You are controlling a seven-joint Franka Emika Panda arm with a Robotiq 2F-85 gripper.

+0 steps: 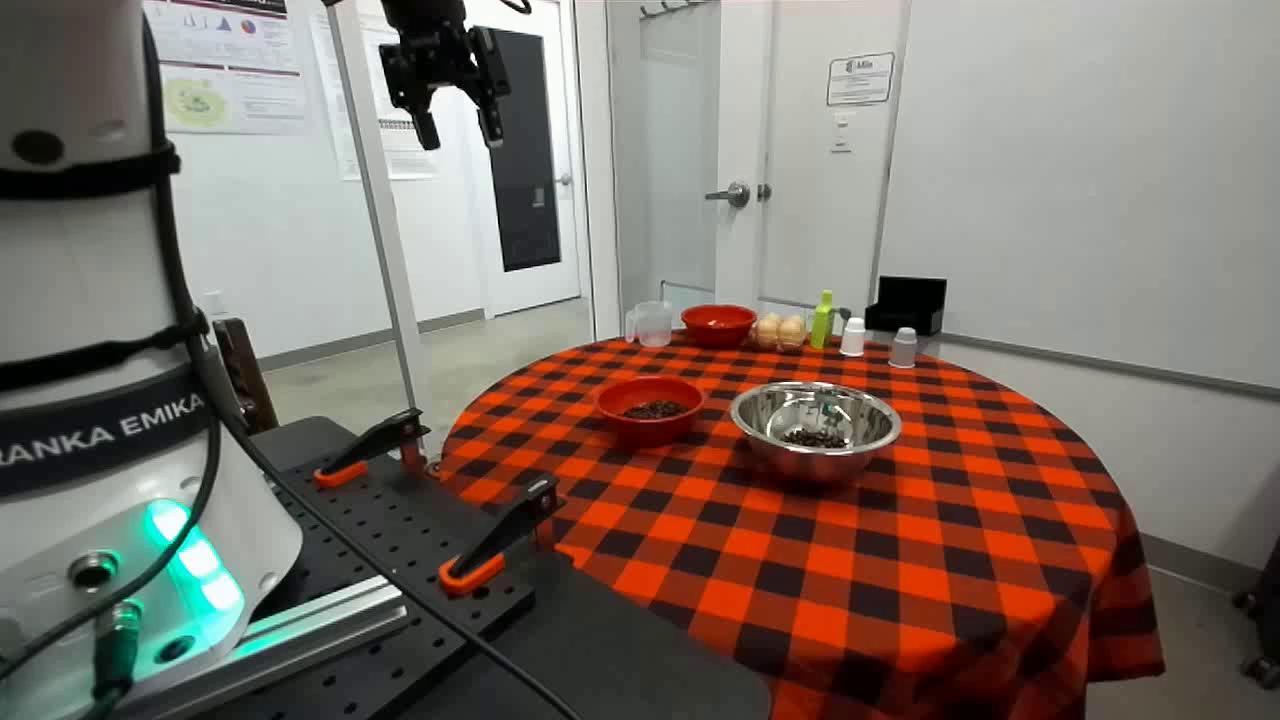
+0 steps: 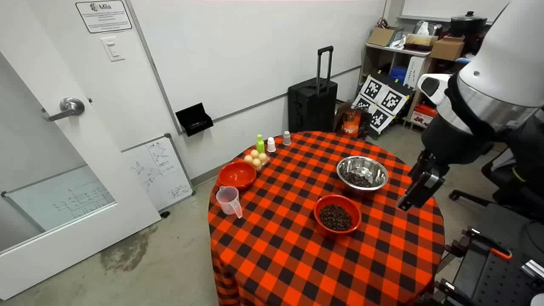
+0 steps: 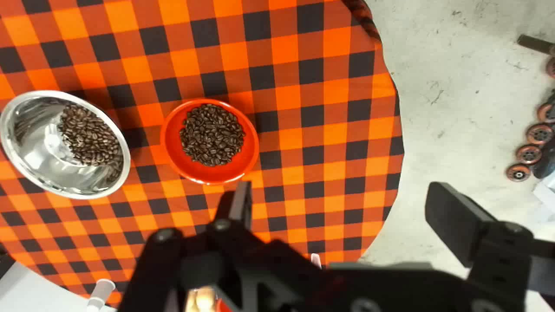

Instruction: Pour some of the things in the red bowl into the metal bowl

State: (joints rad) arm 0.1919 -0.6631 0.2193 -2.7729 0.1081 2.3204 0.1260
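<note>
The red bowl (image 1: 650,430) stands upright on the checked tablecloth, with dark coffee beans inside. It also shows in an exterior view (image 2: 342,201) and the wrist view (image 3: 208,175). The shiny metal bowl (image 1: 815,465) stands beside it, a small gap apart, with a smaller heap of beans (image 2: 357,179) at its bottom. In the wrist view the metal bowl (image 3: 39,149) is left of the red bowl. My gripper (image 1: 460,138) is high above the table, away from both bowls. Its fingers are wide apart and empty in the wrist view (image 3: 338,188). In an exterior view the gripper (image 2: 406,204) points downward.
At the table's far side stand a smaller-looking red bowl (image 2: 237,175), a clear measuring cup (image 2: 229,200), eggs (image 2: 256,159), a green bottle (image 2: 260,144), a white cup (image 2: 271,145) and a grey cup (image 2: 287,138). Clamps (image 1: 500,535) stick up from the robot's mounting plate.
</note>
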